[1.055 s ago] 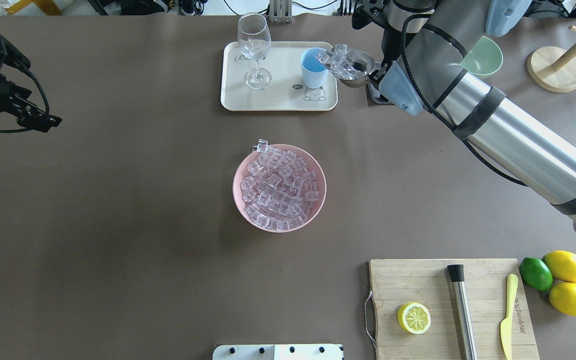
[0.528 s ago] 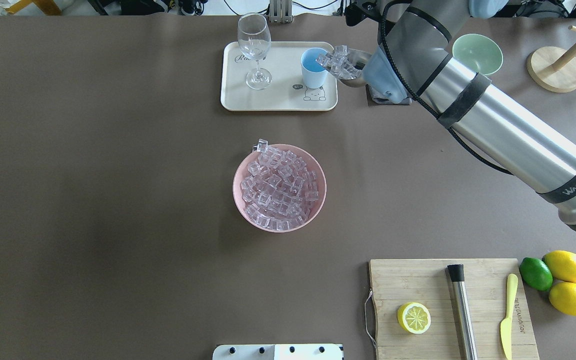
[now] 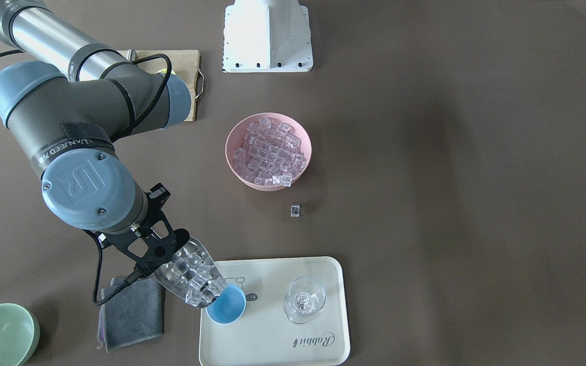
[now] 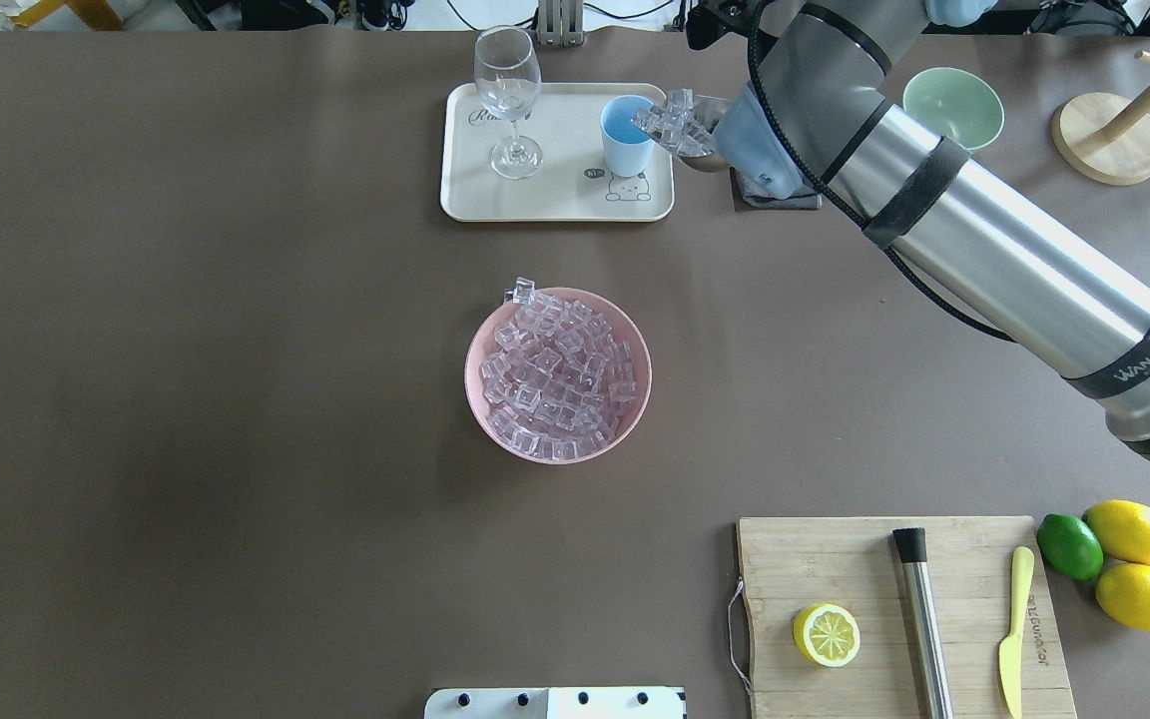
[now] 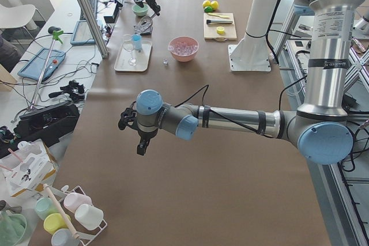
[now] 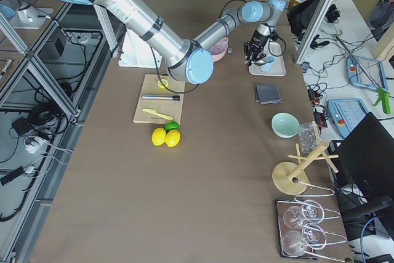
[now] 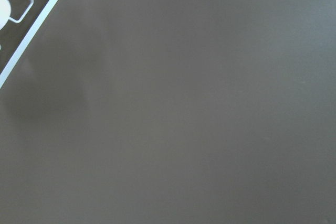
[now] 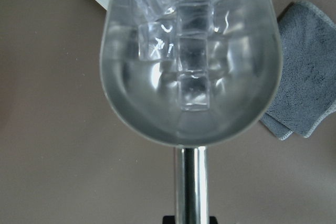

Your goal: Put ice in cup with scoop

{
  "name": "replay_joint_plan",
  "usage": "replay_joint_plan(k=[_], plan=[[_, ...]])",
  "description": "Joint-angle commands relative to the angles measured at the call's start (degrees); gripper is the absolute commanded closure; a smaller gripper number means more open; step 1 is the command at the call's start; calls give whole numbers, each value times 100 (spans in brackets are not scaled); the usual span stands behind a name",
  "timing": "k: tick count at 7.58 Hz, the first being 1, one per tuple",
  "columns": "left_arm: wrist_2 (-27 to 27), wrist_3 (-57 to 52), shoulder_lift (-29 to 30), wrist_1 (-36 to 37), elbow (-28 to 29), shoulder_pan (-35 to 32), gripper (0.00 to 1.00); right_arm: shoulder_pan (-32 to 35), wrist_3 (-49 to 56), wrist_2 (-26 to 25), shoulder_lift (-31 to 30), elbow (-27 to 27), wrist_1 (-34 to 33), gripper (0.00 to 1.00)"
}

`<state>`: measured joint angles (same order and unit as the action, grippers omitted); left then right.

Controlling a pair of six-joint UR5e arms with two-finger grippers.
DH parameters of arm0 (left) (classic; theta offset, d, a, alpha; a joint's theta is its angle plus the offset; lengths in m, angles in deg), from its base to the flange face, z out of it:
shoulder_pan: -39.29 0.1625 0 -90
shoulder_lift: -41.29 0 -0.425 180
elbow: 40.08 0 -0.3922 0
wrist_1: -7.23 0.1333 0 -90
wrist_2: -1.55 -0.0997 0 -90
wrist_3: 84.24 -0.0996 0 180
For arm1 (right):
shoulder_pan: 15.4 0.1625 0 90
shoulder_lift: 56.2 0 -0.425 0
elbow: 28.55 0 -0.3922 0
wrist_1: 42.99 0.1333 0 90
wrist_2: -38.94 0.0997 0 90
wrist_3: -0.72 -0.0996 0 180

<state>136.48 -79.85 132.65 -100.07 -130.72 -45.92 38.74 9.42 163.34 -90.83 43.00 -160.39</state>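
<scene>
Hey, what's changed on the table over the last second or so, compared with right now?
The right arm shifted slightly left, uncovering more of the green bowl, and the right pincer seems to tip the scoop steeper toward the cup; its ice is still at the rim, unpoured. The left pincer left the overhead view. Cup, tray, wine glass and pink bowl stayed put.
</scene>
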Motion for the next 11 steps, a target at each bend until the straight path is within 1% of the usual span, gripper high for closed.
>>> replay_joint_plan(k=[1,2,3,5,11], plan=[[42,-747,-91,674,196,-540,2,0,192,-100,307,-431,-142,100],[34,-747,-144,736,187,-550,2,0,289,-118,352,-441,-291,100],[42,-738,-249,780,187,-576,2,0,412,-258,431,-467,-423,100],[7,-738,-128,1586,161,-576,2,-8,571,-416,563,-598,-591,100],[33,-747,-189,1580,-24,-594,2,-9,782,-663,835,-854,-836,100]])
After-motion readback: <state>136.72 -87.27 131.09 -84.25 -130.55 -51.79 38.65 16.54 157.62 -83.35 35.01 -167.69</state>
